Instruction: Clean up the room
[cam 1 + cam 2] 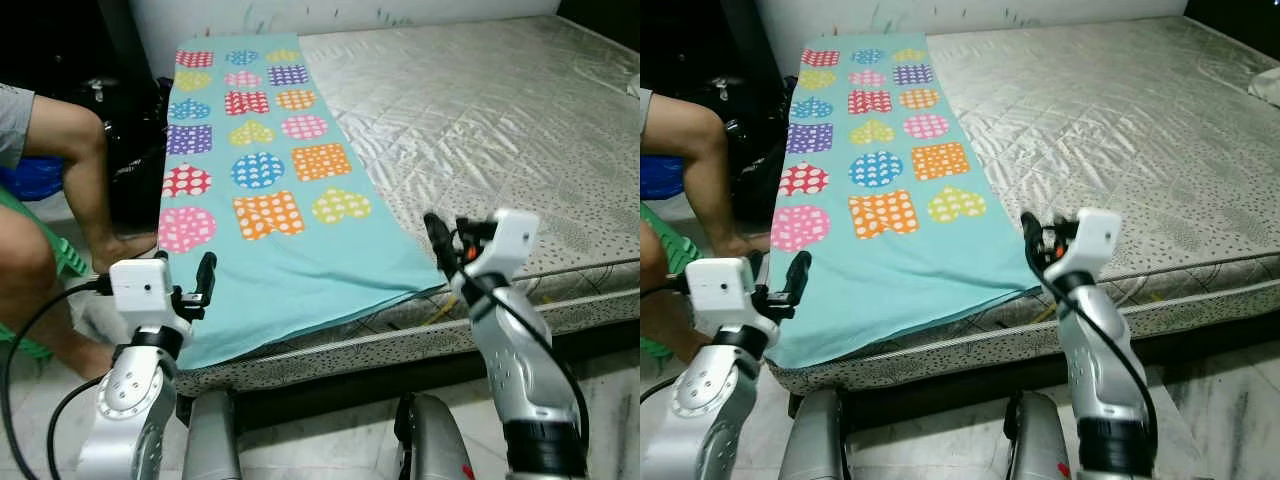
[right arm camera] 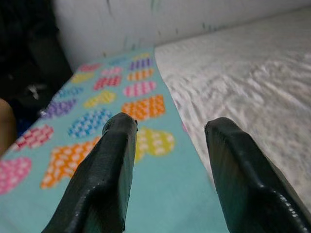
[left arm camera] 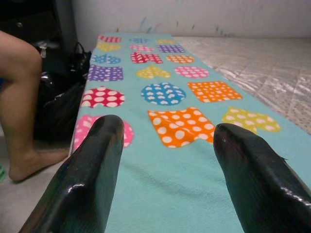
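turquoise fleece, printed with spotted hearts and squares, the blanket (image 1: 265,190) lies flat along the left side of the bare quilted mattress (image 1: 500,130), its near hem draped over the bed's front edge at lower centre of the frame. the left end effector (image 1: 205,280) hovers at the blanket's lower left corner, fingers spread wide and holding nothing; the right end effector (image 1: 440,245) sits at the lower right corner, likewise wide open and empty. to fold it well, each should probably pinch its own corner at the same height and lift together. a person's bare legs (image 1: 70,170) at the left edge and a black bag (image 1: 135,150) beside the bed crowd the left arm's swing.
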{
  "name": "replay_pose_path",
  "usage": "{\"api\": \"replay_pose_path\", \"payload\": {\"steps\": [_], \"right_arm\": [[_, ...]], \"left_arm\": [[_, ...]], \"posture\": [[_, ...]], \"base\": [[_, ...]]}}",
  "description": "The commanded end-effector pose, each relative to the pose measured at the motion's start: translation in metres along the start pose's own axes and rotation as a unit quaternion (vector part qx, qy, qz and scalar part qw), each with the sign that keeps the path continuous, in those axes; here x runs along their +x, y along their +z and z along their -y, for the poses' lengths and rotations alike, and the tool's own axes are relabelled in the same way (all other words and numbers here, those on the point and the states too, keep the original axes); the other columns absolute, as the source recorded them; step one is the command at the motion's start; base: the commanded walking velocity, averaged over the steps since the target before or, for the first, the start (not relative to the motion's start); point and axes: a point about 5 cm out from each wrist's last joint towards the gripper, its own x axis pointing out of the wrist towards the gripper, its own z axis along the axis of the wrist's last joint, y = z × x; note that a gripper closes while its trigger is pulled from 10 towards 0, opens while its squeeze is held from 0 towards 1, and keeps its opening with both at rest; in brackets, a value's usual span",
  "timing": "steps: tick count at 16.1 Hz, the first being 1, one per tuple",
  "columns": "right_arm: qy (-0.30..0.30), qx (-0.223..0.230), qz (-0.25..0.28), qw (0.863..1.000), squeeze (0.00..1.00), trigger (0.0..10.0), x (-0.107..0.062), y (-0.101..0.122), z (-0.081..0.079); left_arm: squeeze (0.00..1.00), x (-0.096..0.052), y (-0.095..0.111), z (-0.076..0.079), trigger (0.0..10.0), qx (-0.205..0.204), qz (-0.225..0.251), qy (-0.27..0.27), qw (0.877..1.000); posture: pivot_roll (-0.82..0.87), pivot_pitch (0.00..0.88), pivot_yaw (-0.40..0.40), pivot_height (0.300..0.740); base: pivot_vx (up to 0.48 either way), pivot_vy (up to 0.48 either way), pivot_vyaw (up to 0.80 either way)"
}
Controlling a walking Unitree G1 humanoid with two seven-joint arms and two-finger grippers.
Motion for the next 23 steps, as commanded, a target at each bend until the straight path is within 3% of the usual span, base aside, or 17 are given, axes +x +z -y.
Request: {"api": "replay_pose_path", "payload": {"steps": [1,12,17,23], "right_arm": [[0.011,0.004,0.015,1.0,0.0,10.0,0.003,0.006,-0.005],[0.006,0.021,0.029,0.999,0.0,10.0,0.013,0.011,-0.011],[-0.016,0.011,0.028,0.999,0.0,10.0,0.009,0.009,-0.003],[-0.044,-0.002,0.02,0.999,0.0,10.0,0.004,0.005,0.007]], "left_arm": [[0.0,0.001,0.001,-0.002,10.0,0.006,0.005,-0.001,1.0],[0.0,0.007,-0.002,-0.003,10.0,-0.001,0.016,0.014,1.0],[0.0,0.01,-0.004,-0.002,10.0,0.0,0.013,0.015,1.0],[0.0,0.012,-0.007,-0.003,10.0,0.006,0.01,0.025,1.0]], "posture": [[-0.04,0.0,0.023,0.559],[-0.02,0.0,0.032,0.68],[-0.02,0.0,0.036,0.738],[-0.02,0.0,0.036,0.74]], "base": [[0.0,0.0,0.0],[0.0,0.0,0.0],[0.0,0.0,0.0],[0.0,0.0,0.0]]}}
